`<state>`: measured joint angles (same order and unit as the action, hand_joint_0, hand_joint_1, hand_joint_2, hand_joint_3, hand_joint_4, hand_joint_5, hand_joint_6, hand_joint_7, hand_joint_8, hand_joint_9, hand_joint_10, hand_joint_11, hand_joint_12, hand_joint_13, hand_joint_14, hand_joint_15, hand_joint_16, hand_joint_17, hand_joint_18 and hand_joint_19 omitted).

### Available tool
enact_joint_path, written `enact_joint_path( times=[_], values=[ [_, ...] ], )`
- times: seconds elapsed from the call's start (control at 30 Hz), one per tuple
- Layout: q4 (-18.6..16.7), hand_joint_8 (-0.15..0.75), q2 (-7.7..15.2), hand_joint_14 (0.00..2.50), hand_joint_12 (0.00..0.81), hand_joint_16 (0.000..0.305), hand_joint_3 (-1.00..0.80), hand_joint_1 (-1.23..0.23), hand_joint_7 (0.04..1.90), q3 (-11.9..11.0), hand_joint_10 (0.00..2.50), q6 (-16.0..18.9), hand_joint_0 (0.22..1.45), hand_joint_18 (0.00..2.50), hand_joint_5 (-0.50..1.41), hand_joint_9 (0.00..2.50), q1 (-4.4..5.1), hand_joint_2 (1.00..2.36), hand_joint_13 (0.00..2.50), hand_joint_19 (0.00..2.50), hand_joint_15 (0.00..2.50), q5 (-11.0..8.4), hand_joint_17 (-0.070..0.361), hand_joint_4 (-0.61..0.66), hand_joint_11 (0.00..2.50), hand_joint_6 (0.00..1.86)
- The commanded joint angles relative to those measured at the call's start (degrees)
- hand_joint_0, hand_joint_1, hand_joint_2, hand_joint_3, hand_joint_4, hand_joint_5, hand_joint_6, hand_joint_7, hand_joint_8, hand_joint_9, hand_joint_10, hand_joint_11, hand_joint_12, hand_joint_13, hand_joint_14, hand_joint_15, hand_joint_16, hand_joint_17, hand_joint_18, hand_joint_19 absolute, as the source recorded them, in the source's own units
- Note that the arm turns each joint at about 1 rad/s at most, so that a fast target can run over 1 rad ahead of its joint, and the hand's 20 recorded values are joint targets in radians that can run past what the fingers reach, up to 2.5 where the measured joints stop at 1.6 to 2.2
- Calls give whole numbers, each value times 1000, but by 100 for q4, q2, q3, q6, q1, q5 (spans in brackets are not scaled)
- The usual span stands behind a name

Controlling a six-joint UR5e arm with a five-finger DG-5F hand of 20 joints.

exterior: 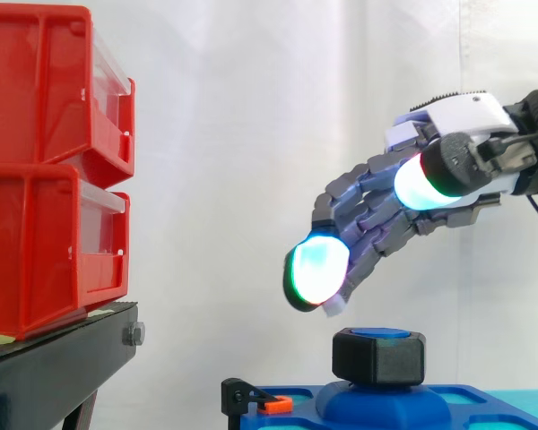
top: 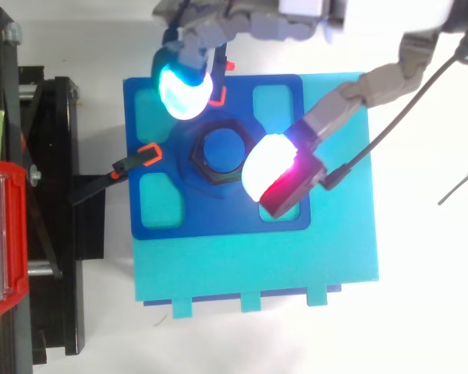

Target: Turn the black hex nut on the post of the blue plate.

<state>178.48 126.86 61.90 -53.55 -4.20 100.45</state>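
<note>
I see the hand (exterior: 377, 210) hanging above the black hex nut (exterior: 378, 356), its fingers loosely spread and clear of it. The lowest glowing pad (exterior: 316, 271) is up and left of the nut, which sits on the post (exterior: 382, 334) of the blue plate (exterior: 300, 421). Red bins (exterior: 45, 179) are stacked on the black stand (exterior: 54, 367) at left.

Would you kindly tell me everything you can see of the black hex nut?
The black hex nut is a chunky, matte, plastic-looking piece with six flat sides and rounded corners. It sits level on the blue post, whose top shows through its bore, above the raised dome at the middle of the blue plate. The hand hovers above it with relaxed fingers; in the side view a gap separates its glowing pads from the nut, so the hand does not touch it.
</note>
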Motion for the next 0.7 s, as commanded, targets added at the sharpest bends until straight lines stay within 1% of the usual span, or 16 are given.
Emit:
enact_joint_path(
  times=[0.0, 0.03, 0.1, 0.13, 0.17, 0.2, 0.23, 0.27, 0.43, 0.57, 0.6, 0.63, 0.67],
  values=[
    [-903, 438, 85, 6, 558, 67, -500, -546, 800, 191, 0, 73, 455, 346, -250, 301, 103, 1000, 446, 305, 419, -113, 150, 361, 22, 503],
    [-999, 439, 85, 4, 559, 67, -500, -541, 798, 209, 0, 90, 454, 344, -250, 300, 121, 1000, 444, 314, 418, -113, 150, 361, 22, 503],
    [-1052, 440, 93, 4, 559, 67, -500, -528, 796, 279, 0, 117, 455, 341, -251, 301, 174, 1000, 441, 315, 424, -131, 150, 361, 8, 503],
    [-1052, 441, 93, 4, 560, 67, -500, -526, 793, 279, 0, 117, 455, 341, -250, 300, 174, 1000, 441, 316, 422, -131, 151, 362, 21, 503],
    [-1034, 441, 93, 4, 560, 67, -500, -525, 793, 314, 0, 125, 455, 340, -251, 299, 218, 1000, 441, 313, 422, -201, 151, 363, 21, 503],
    [-1034, 442, 93, 4, 559, 67, -500, -520, 793, 314, 2, 125, 453, 342, -251, 298, 218, 1000, 441, 323, 420, -201, 151, 364, 29, 503],
    [-1034, 442, 93, 6, 559, 67, -500, -519, 789, 323, 0, 125, 453, 342, -251, 299, 244, 1000, 440, 323, 426, -245, 151, 364, 16, 503],
    [-1034, 442, 93, 6, 561, 67, -500, -520, 790, 314, 0, 125, 453, 343, -251, 299, 244, 1000, 440, 323, 428, -263, 151, 365, 30, 503],
    [-1087, 444, 93, 4, 562, 67, -500, -509, 788, 323, 0, 108, 453, 342, -251, 300, 332, 1000, 440, 317, 429, -351, 152, 373, 30, 503],
    [-1078, 445, 93, 4, 562, 67, -500, -503, 788, 358, 0, 108, 453, 343, -250, 299, 358, 1000, 438, 324, 427, -386, 151, 383, 16, 503],
    [-1087, 445, 93, 4, 565, 67, -500, -502, 784, 385, 0, 108, 453, 343, -250, 299, 358, 1000, 440, 324, 431, -386, 151, 388, 29, 503],
    [-1122, 445, 93, 6, 564, 67, -500, -502, 786, 499, 0, 117, 453, 343, -250, 299, 376, 1000, 440, 324, 428, -395, 151, 390, 30, 503],
    [-1157, 445, 93, 6, 564, 67, -500, -501, 788, 543, 0, 117, 454, 342, -250, 299, 385, 1000, 440, 330, 429, -403, 151, 393, 28, 503]
  ],
)
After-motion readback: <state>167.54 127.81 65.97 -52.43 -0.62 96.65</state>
